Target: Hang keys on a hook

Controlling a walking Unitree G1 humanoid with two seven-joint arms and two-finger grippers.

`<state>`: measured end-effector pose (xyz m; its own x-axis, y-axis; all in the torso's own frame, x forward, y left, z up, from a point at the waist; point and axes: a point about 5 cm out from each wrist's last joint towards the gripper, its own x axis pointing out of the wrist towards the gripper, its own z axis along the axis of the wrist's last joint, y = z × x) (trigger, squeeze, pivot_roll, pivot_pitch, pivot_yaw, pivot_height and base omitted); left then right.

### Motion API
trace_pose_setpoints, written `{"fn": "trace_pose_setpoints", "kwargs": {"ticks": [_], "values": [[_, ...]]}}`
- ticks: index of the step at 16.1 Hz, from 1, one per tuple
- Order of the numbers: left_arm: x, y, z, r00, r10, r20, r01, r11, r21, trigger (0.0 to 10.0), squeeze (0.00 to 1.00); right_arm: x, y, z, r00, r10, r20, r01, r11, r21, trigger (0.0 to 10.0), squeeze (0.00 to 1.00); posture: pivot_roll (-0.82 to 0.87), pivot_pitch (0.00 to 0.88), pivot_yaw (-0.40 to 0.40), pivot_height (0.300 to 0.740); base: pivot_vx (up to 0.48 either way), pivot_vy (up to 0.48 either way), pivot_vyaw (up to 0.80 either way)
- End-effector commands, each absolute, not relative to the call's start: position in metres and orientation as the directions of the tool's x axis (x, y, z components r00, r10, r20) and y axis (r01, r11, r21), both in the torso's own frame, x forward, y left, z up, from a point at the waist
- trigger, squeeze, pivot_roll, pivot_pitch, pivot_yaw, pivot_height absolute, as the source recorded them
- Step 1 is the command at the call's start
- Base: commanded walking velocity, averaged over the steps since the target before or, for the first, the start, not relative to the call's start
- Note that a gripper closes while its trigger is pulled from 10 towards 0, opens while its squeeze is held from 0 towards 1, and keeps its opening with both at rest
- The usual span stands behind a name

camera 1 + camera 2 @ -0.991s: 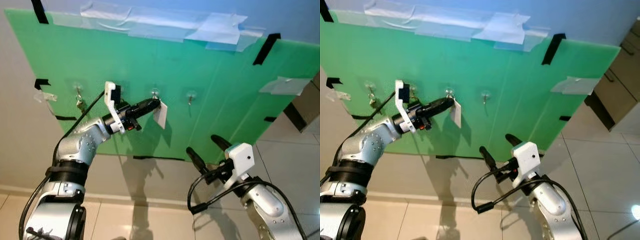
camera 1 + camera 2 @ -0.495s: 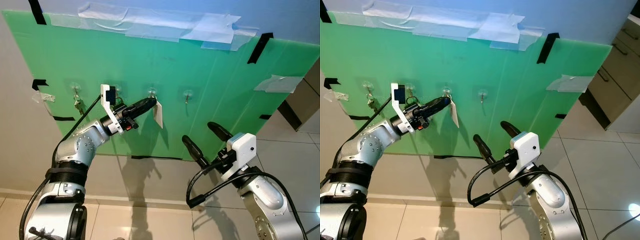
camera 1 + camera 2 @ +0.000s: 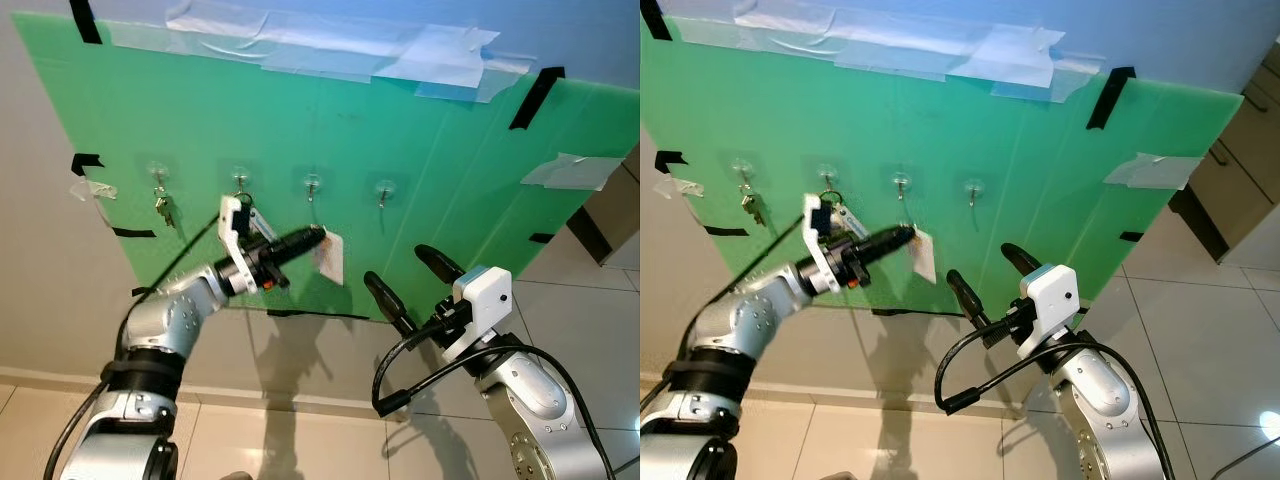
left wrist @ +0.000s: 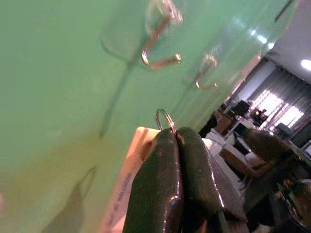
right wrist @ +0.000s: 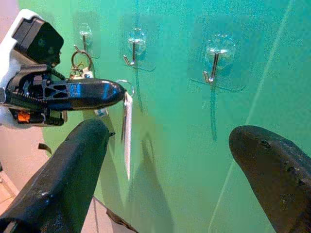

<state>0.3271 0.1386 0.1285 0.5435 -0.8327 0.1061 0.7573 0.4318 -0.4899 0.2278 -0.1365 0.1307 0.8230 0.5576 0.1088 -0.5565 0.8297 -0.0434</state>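
A green board [image 3: 440, 150] on the wall carries a row of clear stick-on hooks. The two leftmost hooks [image 3: 160, 182] [image 3: 240, 180] hold keys. The third hook [image 3: 312, 184] and fourth hook [image 3: 385, 190] are bare. My left gripper [image 3: 320, 236] is shut on a key ring [image 4: 165, 118] with a white tag [image 3: 331, 258] hanging from it. It sits below and slightly right of the third hook [image 4: 158, 58], off the board. My right gripper [image 3: 410, 282] is open and empty, lower right, pointing at the board.
Clear tape [image 3: 330, 50] and black tape strips [image 3: 535, 95] fix the board to the wall. A dark cabinet [image 3: 1225, 170] stands at the right. Tiled floor [image 3: 300, 440] lies below the board.
My left gripper has dropped down and right from the third hook, still carrying the tagged key ring; the hook is now bare above it. The right arm has moved up a little.
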Motion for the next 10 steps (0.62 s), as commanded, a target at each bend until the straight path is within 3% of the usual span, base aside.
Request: {"fn": "trace_pose_setpoints", "kwargs": {"ticks": [1,5,10], "values": [[0.330,0.138,0.135,0.547,-0.829,0.113,0.764,0.440,-0.471,10.0,0.00,0.228,-0.140,0.129,0.831,0.549,0.091,-0.547,0.836,-0.045,10.0,0.00,-0.07,0.000,-0.039,0.740,0.000,0.000,0.00],[0.324,0.134,0.145,0.500,-0.856,0.133,0.813,0.411,-0.412,10.0,0.00,0.228,-0.141,0.128,0.831,0.550,0.086,-0.549,0.835,-0.044,10.0,0.00,-0.07,0.000,-0.044,0.740,0.000,0.000,0.00],[0.328,0.138,0.156,0.514,-0.842,0.163,0.817,0.423,-0.391,10.0,0.00,0.227,-0.140,0.126,0.828,0.554,0.081,-0.552,0.832,-0.046,10.0,0.00,-0.07,0.000,-0.045,0.740,0.000,0.000,0.00]]}}
